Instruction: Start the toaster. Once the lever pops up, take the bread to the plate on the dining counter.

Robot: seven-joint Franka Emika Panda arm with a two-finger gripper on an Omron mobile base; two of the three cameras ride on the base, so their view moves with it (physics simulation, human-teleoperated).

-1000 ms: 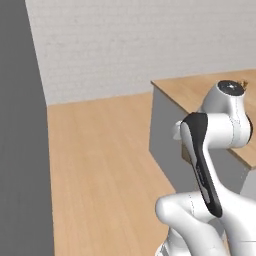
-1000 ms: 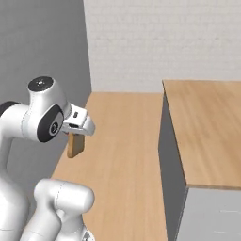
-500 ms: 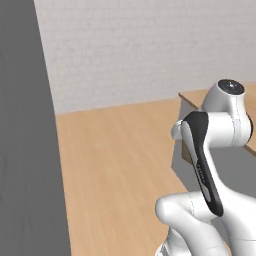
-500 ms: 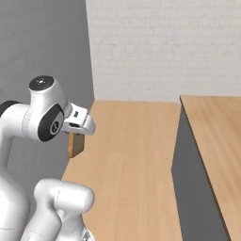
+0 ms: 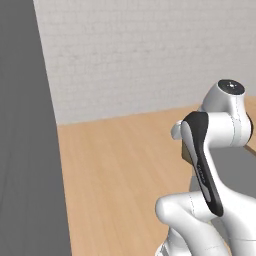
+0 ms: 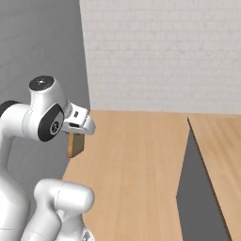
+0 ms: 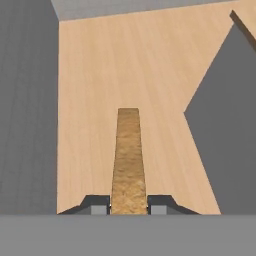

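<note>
Gripper: the two-finger gripper is closed on the small tan, golden-brown slice of bread; in the hand view one dark tip sits tight against each flat face.
Bread, pose: seen edge-on in the hand view, running straight out from the tips. In the right base view the slice hangs below the hand, upright, crust edge down.
Why held so: judged, pinching the two broad faces gives the pads the most contact and keeps the thin slice from twisting; hanging down, its weight pulls along the grip, not across it.
Arm: folded in close to the robot's body, hand tucked near the shoulder. Judged a carrying posture, so the load stays inside the base outline during travel.
Under the bread: bare light-wood floor; nothing to set it on here.
Dining counter: the large light-wood countertop with grey base stands to the right, its grey side wall near the bread's right.
Left side: a tall grey wall panel; white brick wall at the far end.
Plate: cannot tell where it stands.
Stage, judged: toasting done, bread in transit, delivery not yet made.
Risk, judged: the slice may slip if the base turns sharply.
</note>
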